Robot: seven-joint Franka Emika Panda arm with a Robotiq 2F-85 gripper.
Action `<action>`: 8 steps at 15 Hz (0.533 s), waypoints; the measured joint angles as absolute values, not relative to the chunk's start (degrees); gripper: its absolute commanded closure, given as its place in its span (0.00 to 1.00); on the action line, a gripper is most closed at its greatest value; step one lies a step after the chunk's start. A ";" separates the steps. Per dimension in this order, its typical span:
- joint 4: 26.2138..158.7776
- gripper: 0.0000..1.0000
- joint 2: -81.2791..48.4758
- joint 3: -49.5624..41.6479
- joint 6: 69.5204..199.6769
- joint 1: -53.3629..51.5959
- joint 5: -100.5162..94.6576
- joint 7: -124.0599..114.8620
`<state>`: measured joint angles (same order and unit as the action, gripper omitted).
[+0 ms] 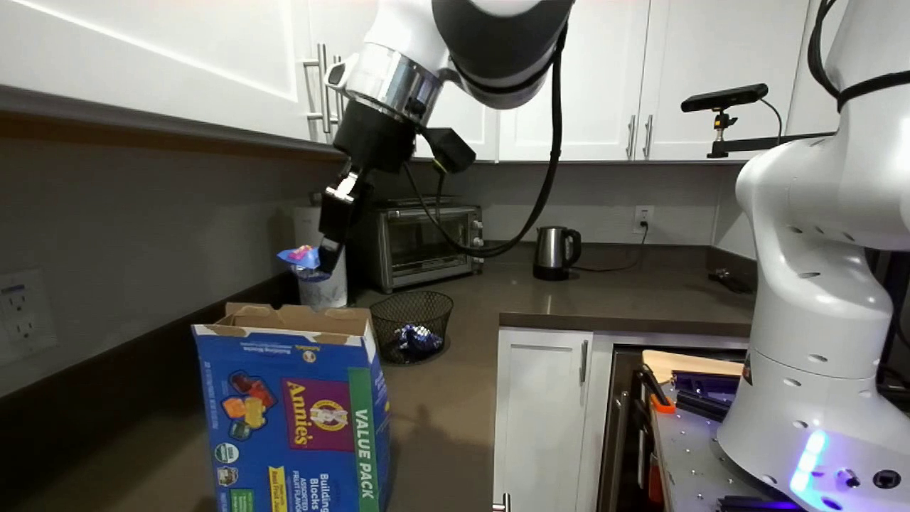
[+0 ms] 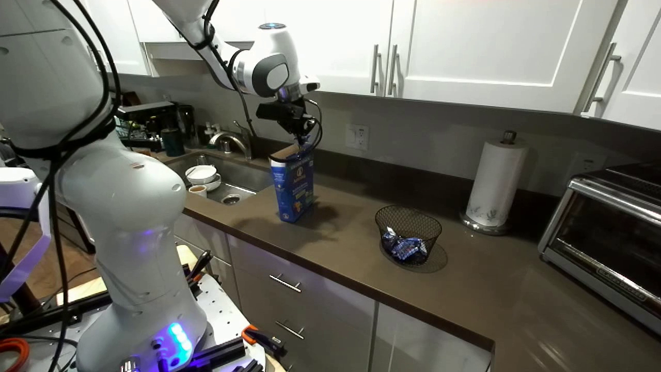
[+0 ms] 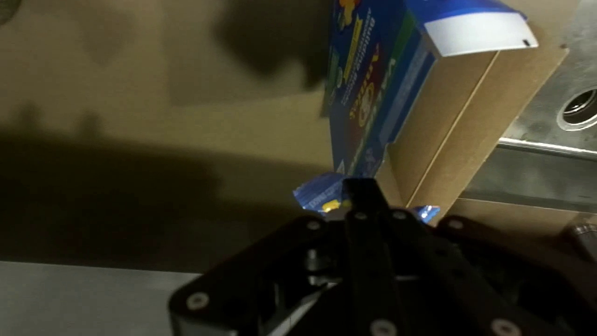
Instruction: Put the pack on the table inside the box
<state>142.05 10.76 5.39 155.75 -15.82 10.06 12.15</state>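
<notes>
The box (image 1: pixel 256 355) is a blue carton standing upright with its top open and brown flaps. It also shows in an exterior view (image 2: pixel 295 188) and in the wrist view (image 3: pixel 359 88). My gripper (image 1: pixel 328 257) is shut on a small blue shiny pack (image 1: pixel 301 256). The pack sticks out on both sides of the fingers in the wrist view (image 3: pixel 321 192). In an exterior view the gripper (image 2: pixel 301 138) is at the box's top opening, with the pack mostly hidden there. In the wrist view the fingertips (image 3: pixel 366 191) appear beside one end of the opening. The table (image 2: pixel 356 222) is a dark brown-grey countertop.
A black wire basket (image 2: pixel 408 222) holds blue shiny packs (image 2: pixel 405 247). A paper towel roll (image 2: pixel 497 181), a toaster oven (image 1: pixel 430 245) and a kettle (image 1: pixel 553 249) stand farther along. A sink (image 2: pixel 242 181) with bowls is near the box. A wall runs behind; cabinets hang above.
</notes>
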 measured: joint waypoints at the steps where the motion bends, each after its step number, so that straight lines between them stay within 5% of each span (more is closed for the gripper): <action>1: 142.01 1.00 10.83 5.33 155.75 -16.36 11.55 13.55; 8: 141.69 1.00 10.88 3.81 155.59 -20.30 24.90 25.21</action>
